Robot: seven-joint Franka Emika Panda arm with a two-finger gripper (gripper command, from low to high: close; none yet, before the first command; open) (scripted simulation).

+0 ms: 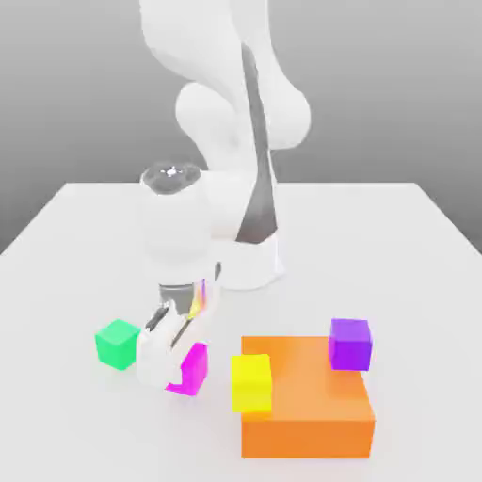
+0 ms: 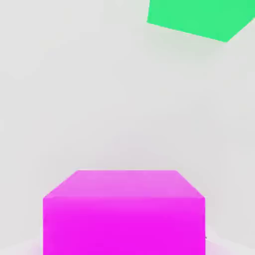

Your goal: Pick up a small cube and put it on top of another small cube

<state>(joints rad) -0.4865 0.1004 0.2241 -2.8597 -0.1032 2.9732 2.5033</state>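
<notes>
The small magenta-pink cube is held a little above the white table, just to the exterior view's right of a green cube. My gripper has come straight down onto it and is shut on it; one white finger covers the cube's left side, and the other finger is hidden behind the cube. In the hand view the magenta-pink cube sits close under the camera, with the green cube further off on the table.
A large orange block lies to the exterior view's right. A purple cube stands on its far corner and a yellow cube at its left edge. The arm's white base stands behind.
</notes>
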